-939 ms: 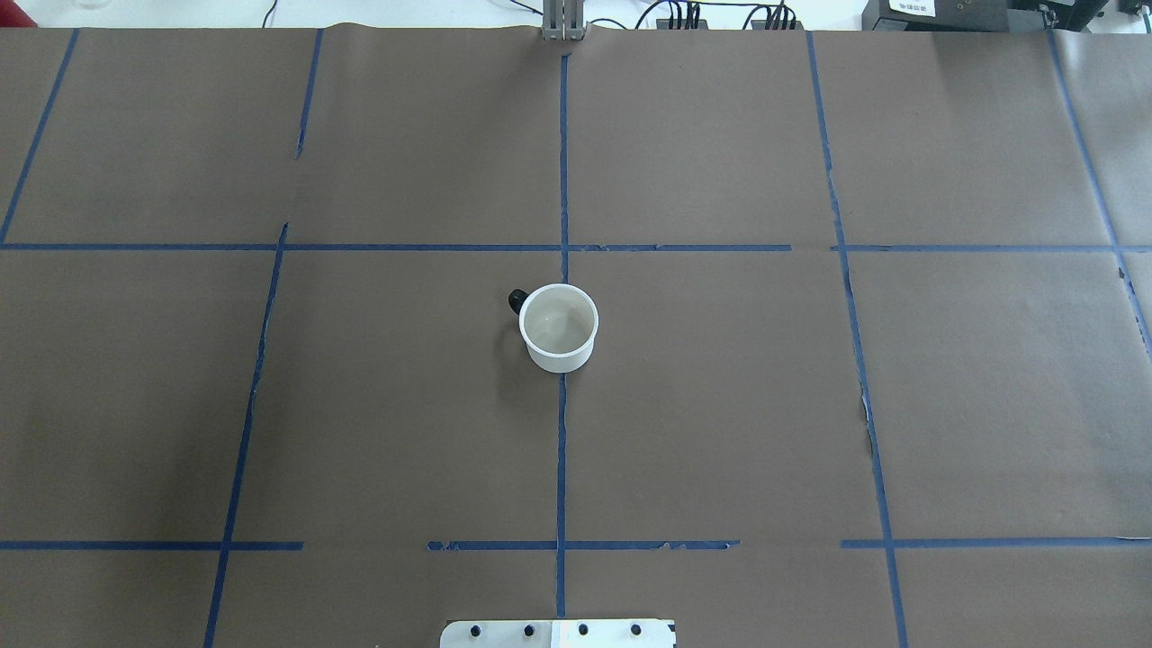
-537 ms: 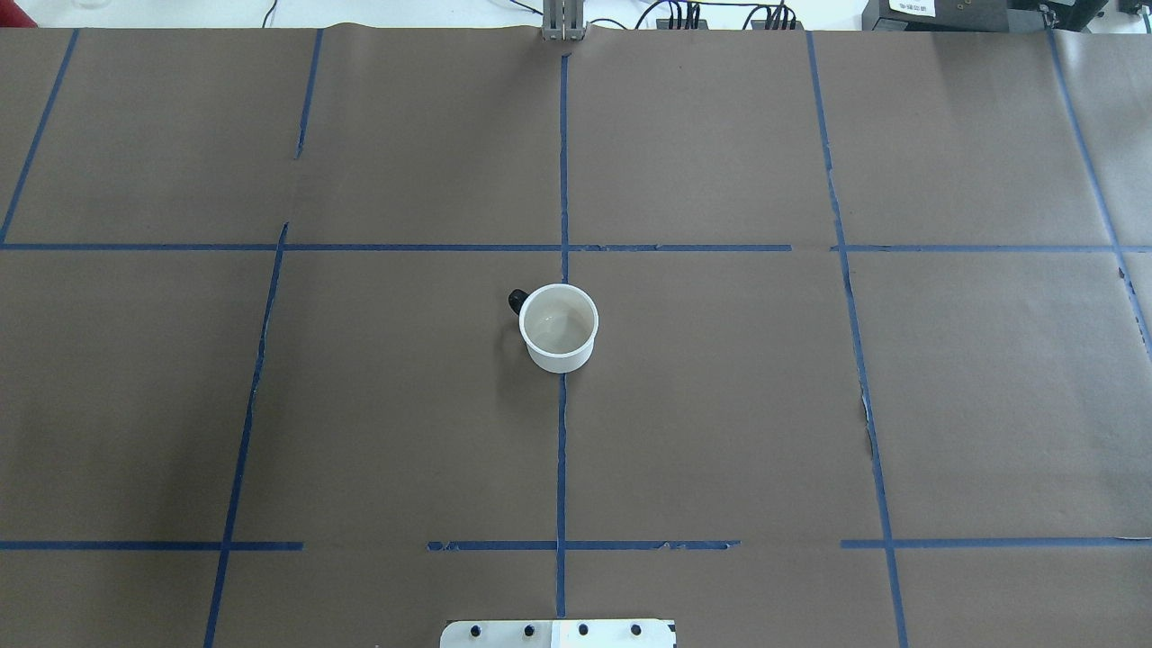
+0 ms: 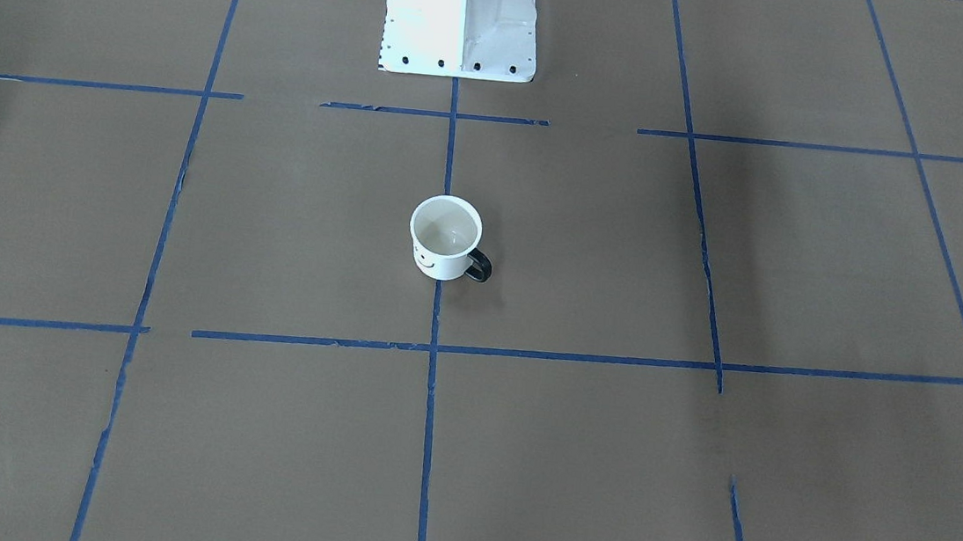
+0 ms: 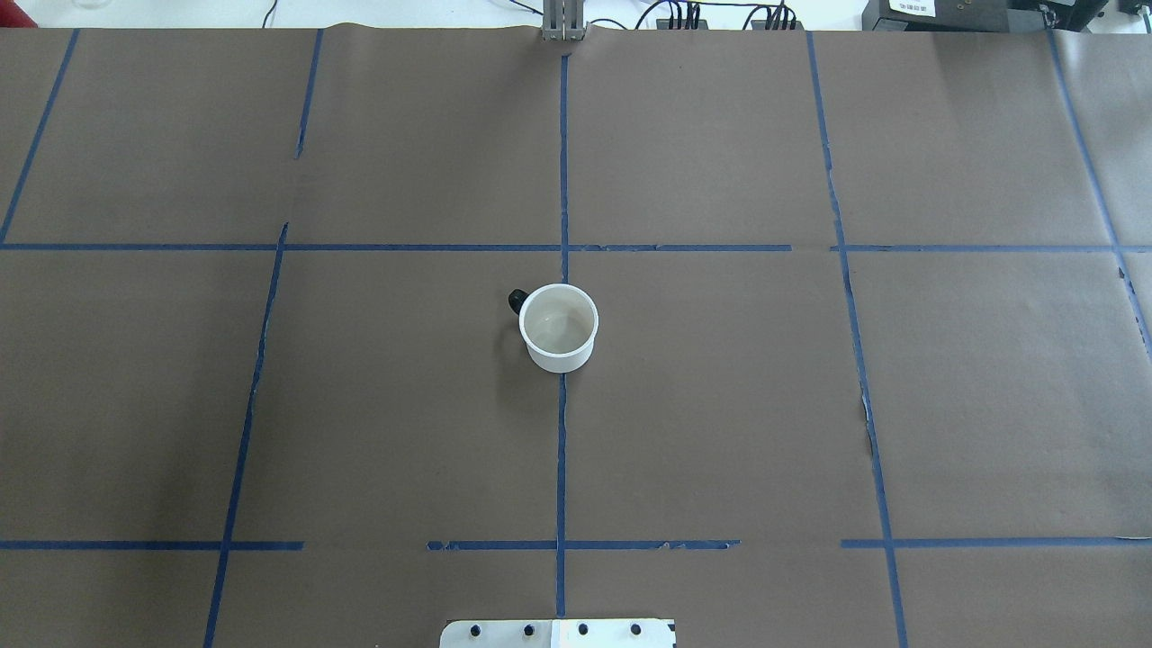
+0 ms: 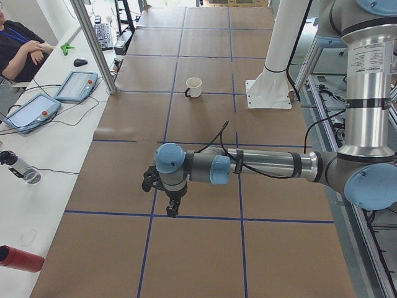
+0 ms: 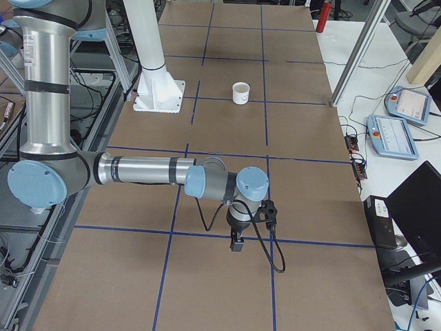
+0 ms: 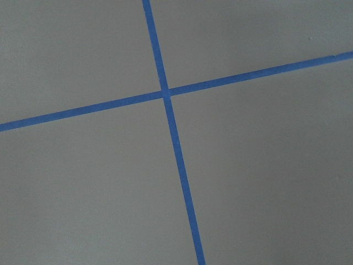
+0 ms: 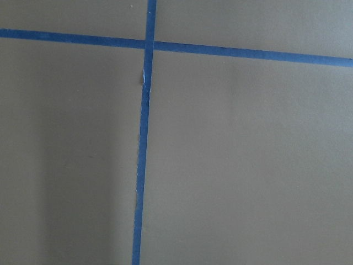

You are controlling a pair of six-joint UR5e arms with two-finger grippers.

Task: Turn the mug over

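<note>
The white mug (image 4: pixel 558 328) stands upright, mouth up, on the brown paper at the table's middle, on the centre tape line. Its black handle (image 4: pixel 517 299) points to the far left. The front-facing view shows the mug (image 3: pixel 445 236) with its smiley face. It also shows in the left view (image 5: pixel 194 87) and the right view (image 6: pixel 240 92). My left gripper (image 5: pixel 172 208) hangs low over the table, far from the mug; I cannot tell whether it is open or shut. My right gripper (image 6: pixel 236 243) does the same at the other end; I cannot tell its state.
The white robot pedestal (image 3: pixel 462 12) stands at the table's near edge behind the mug. Blue tape lines (image 4: pixel 562 450) grid the paper. An operator (image 5: pixel 25 46), teach pendants (image 5: pixel 77 85) and a red can (image 5: pixel 22 259) are on the far side bench.
</note>
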